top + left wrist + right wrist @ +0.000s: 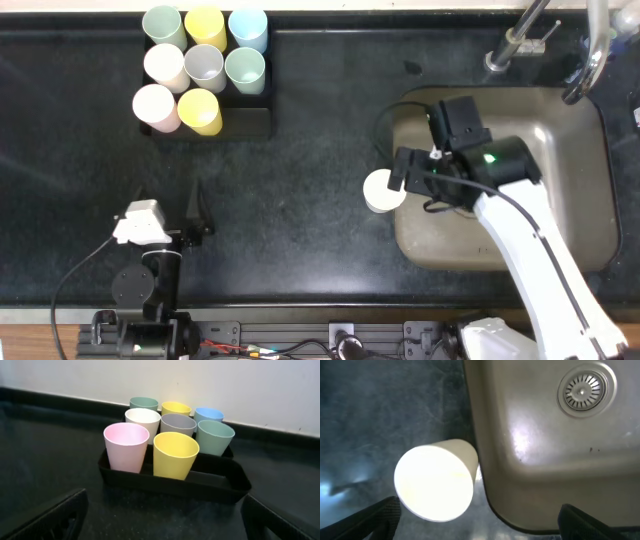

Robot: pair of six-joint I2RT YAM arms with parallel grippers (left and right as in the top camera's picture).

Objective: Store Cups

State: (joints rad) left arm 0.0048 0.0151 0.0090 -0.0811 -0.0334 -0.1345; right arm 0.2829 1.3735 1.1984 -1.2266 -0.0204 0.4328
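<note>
Cups [175, 455]: eight smooth tapered ones stand in one black rectangular tray [250, 125] at ten o'clock. A ninth, the cream cup [383, 190], sits at the steel sink's [560, 130] nine-o'clock rim. The left gripper [165, 521] and right gripper [481, 522] gape wide, empty

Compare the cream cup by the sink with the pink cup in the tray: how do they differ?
Place: the cream cup is alone at the sink rim, near the open fingers of the right gripper; the pink cup stands in the black tray among seven cups. Colour: the cream cup is off-white, the pink cup pale pink. Pose: the pink cup is upright, mouth up; the cream cup's pose is unclear. Both are tapered cups.
</note>
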